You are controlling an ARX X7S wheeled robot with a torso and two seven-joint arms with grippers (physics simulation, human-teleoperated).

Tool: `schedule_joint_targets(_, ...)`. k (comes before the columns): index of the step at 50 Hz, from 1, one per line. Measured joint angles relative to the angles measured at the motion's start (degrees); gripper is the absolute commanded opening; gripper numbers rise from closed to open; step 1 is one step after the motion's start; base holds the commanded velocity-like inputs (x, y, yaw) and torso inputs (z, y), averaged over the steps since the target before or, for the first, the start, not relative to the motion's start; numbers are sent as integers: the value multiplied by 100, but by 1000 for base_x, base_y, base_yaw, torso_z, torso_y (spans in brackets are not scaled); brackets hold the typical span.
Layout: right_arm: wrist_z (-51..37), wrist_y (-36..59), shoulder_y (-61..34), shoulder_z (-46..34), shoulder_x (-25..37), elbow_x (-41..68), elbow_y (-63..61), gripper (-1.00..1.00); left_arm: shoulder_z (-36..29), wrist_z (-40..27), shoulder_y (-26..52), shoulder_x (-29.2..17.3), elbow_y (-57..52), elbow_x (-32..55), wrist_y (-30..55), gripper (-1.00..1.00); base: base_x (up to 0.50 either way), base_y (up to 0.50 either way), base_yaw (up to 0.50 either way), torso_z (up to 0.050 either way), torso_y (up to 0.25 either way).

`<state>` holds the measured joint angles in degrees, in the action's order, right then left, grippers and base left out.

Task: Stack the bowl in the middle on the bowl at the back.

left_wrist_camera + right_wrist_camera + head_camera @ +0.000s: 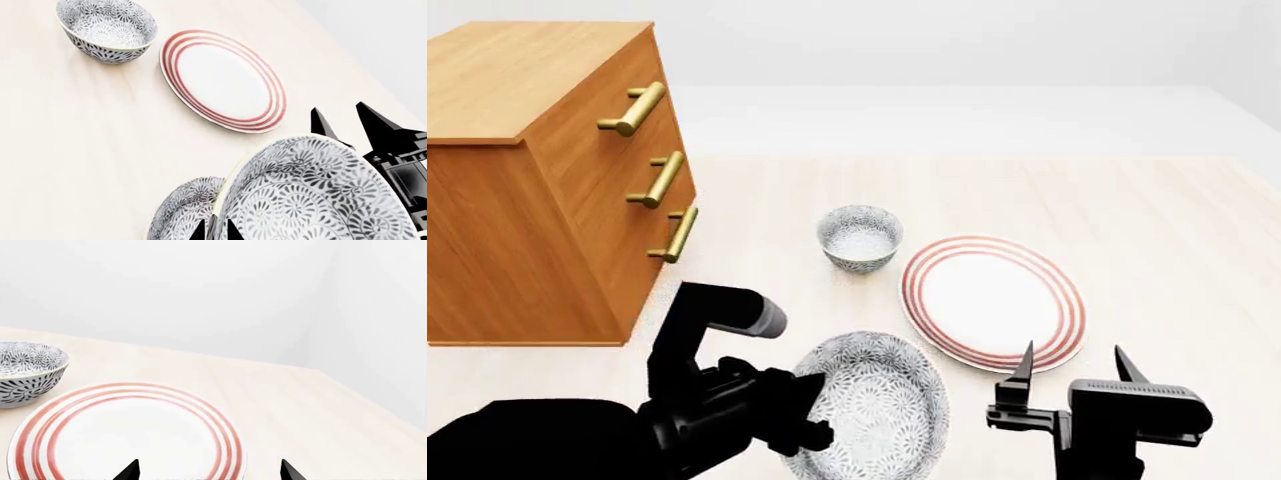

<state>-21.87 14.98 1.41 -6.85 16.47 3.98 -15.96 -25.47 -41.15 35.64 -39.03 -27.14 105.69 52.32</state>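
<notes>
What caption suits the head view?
Left gripper lifts a speckled bowl beside the red-ringed plate.

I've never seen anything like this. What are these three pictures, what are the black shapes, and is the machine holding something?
These are simulator renders of a two-armed robot. One picture looks down from its head; the other two come from cameras near each gripper. The black shapes are its arms and pincers. On the pale table stand a wooden drawer chest, a red-ringed plate and patterned bowls. The left gripper is shut on the bowl in the middle, tilted and lifted above another look-alike bowl. The bowl at the back stands alone beyond. The right gripper is open, near the plate.
</notes>
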Motion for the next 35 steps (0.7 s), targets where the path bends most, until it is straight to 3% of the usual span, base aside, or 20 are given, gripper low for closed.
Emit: schedule_joint_targets(35, -46, -39, -44, -59, 39, 63, 100, 100, -276, 254, -199, 156, 419, -414, 19, -100, 0, 0, 0, 0, 0)
